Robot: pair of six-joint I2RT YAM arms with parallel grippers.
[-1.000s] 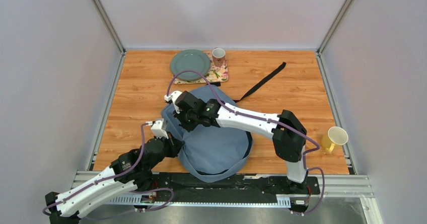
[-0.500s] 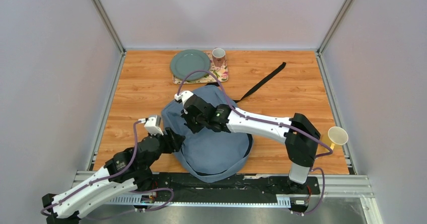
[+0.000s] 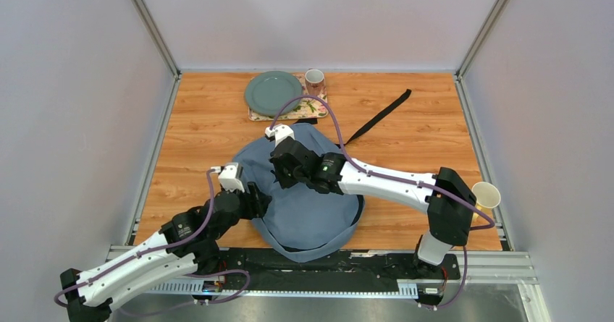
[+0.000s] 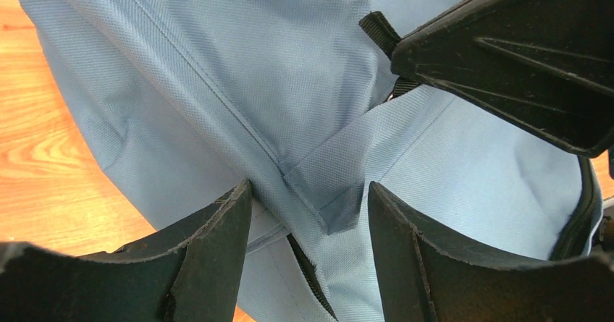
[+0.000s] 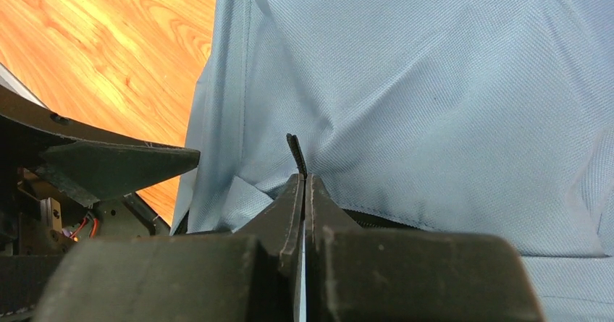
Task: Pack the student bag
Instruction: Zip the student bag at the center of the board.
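The student bag [image 3: 311,206] lies flat on the bench [image 3: 195,134]. Your right tool [image 5: 304,184] is pinched tight on a black pull tab [image 5: 295,152] near the bag's far-left edge. Your left tool [image 4: 311,199] gapes wide astride a fabric fold beside the zip [image 4: 313,275]. Clamp that fold first, then draw the tab along the zip, low and steady, so the cloth doesn't bunch. What the bag holds is hidden; the yellow cup [image 3: 484,195] to its right looks empty.

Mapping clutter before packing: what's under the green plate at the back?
A floral placemat. The plate covers its left part, and the mug stands on its far right corner. Whatever else lies beneath the plate is hidden.
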